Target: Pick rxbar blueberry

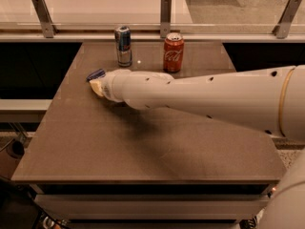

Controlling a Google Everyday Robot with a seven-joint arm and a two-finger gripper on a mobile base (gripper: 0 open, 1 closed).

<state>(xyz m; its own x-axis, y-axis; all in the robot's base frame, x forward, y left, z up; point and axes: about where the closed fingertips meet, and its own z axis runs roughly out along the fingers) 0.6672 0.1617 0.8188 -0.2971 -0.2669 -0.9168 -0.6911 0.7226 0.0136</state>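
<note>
The rxbar blueberry (96, 74) is a small dark navy-blue wrapped bar lying on the brown table (143, 142) near its left edge. Only part of it shows past the end of my arm. My gripper (97, 86) is at the end of the long white arm that reaches from the right across the table. It sits right at the bar, just in front of it and touching or almost touching it. The arm does not hide the gripper.
A blue-and-silver slim can (123, 45) and a red Coca-Cola can (173, 52) stand upright at the back of the table, behind my arm. A glass rail with metal posts (165, 9) runs behind them. The table's left edge is close to the bar.
</note>
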